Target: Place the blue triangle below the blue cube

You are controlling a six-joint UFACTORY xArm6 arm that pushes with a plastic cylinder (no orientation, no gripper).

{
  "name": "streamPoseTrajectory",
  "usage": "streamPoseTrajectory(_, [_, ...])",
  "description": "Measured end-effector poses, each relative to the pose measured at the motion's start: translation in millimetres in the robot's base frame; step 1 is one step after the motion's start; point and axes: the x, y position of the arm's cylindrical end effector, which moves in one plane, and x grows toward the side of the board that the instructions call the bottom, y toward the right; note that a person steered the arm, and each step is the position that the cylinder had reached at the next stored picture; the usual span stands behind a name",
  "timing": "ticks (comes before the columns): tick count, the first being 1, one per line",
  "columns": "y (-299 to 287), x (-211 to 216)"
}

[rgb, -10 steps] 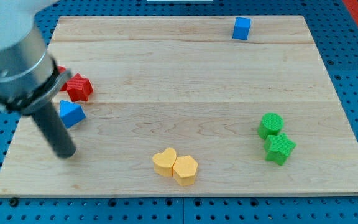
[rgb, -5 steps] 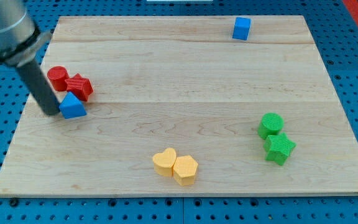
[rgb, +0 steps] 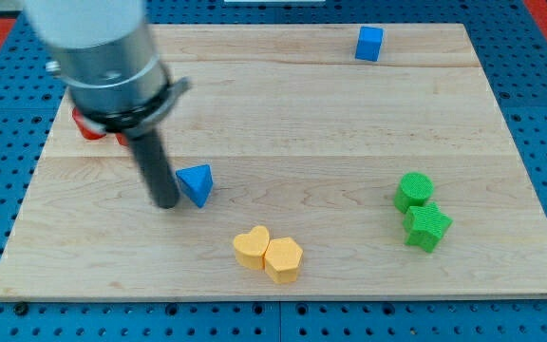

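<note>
The blue triangle [rgb: 198, 183] lies on the wooden board [rgb: 283, 104], left of centre. My tip [rgb: 166, 202] touches the board just to the left of the triangle, against its left side. The blue cube [rgb: 369, 44] sits near the view's top edge, right of centre, far from the triangle. The arm's grey body [rgb: 103, 57] fills the upper left of the view.
Two red blocks [rgb: 91, 128] are mostly hidden behind the arm at the left. A yellow heart [rgb: 252, 248] and a yellow hexagon [rgb: 283, 259] sit together near the bottom. A green cylinder [rgb: 413, 191] and a green star [rgb: 426, 227] sit at the right.
My tip has moved right and down the view, pushing the blue triangle away from the red blocks toward the board's middle. The triangle has turned. Other blocks have not moved.
</note>
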Motion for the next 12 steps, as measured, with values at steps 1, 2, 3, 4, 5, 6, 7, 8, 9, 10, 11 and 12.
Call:
streamPoseTrajectory(1, [66.9, -44.8])
streamPoseTrajectory(2, [133.0, -50.8])
streamPoseTrajectory(3, [139.3, -110.5])
streamPoseTrajectory(4, [148.9, -172.0])
streamPoseTrajectory(5, [78.9, -195.2])
streamPoseTrajectory(6, [100.1, -203.2])
streamPoseTrajectory(7, [137.5, -199.3])
streamPoseTrajectory(8, [181.2, -214.3])
streamPoseTrajectory(9, [227.2, -219.7])
streamPoseTrajectory(10, [214.8, -194.3])
streamPoseTrajectory(11, [201.6, -188.4])
streamPoseTrajectory(12, [209.4, -188.4])
